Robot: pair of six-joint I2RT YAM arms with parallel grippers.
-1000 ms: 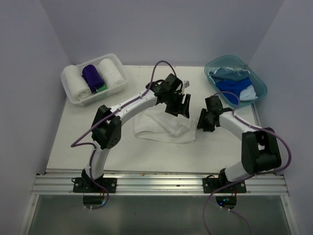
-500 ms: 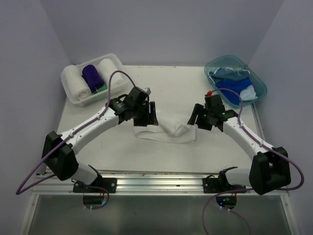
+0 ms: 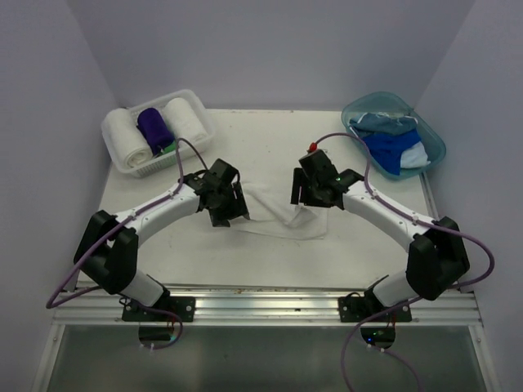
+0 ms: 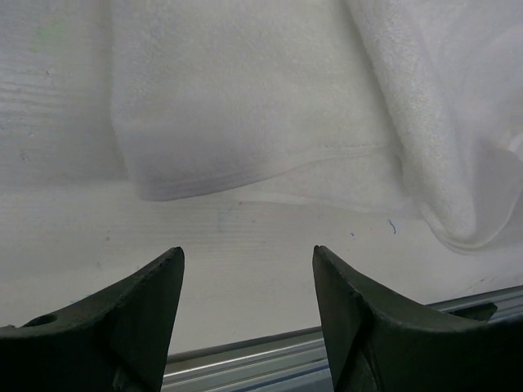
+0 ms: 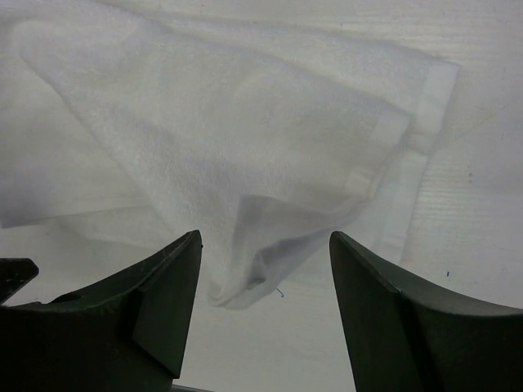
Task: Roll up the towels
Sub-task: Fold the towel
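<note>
A white towel (image 3: 282, 214) lies crumpled and partly folded on the table's middle. It shows in the left wrist view (image 4: 245, 106) and the right wrist view (image 5: 237, 147). My left gripper (image 3: 231, 209) is open and empty, low over the towel's left end (image 4: 249, 253). My right gripper (image 3: 306, 193) is open and empty over the towel's right part, with a folded corner between its fingertips (image 5: 263, 238). Two rolled white towels (image 3: 131, 139) and a rolled purple one (image 3: 154, 127) lie in the basket. Blue towels (image 3: 391, 147) lie in the teal tub.
The white lattice basket (image 3: 200, 135) stands at the back left, with a bit of green beside the purple roll. The translucent teal tub (image 3: 433, 139) stands at the back right. A metal rail (image 3: 270, 306) runs along the table's near edge.
Both arms have moved over the white towel, the left down from above its back edge to its left end, the right up and inward from its right side to over its right part. The towel lies about as crumpled as before.
</note>
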